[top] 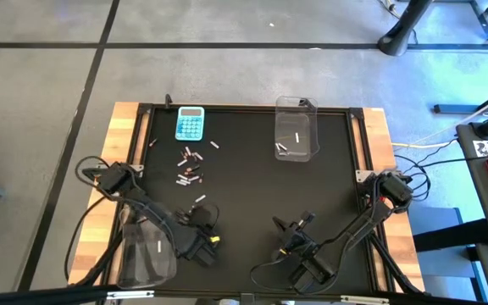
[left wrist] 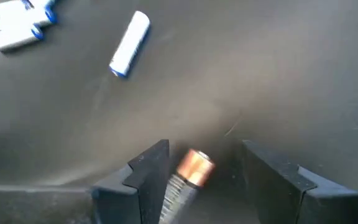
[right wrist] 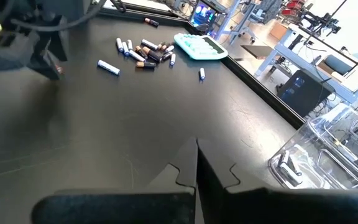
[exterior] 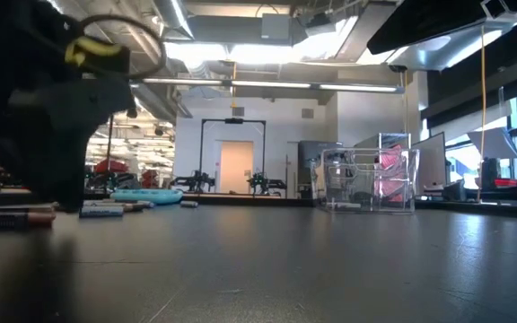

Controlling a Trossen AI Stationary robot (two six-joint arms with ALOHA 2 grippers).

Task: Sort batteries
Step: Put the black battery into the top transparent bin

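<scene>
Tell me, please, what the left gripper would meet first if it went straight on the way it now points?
Probably the copper-topped battery lying between the open fingers of the left gripper; beyond it, bare mat, with a white battery off to one side.

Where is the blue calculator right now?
In the high view the calculator lies at the table's far edge, left of the middle, just beyond the pile of batteries and left of the clear bin.

Grey tiled floor, ceiling strip lights (bright), pale doorway
</scene>
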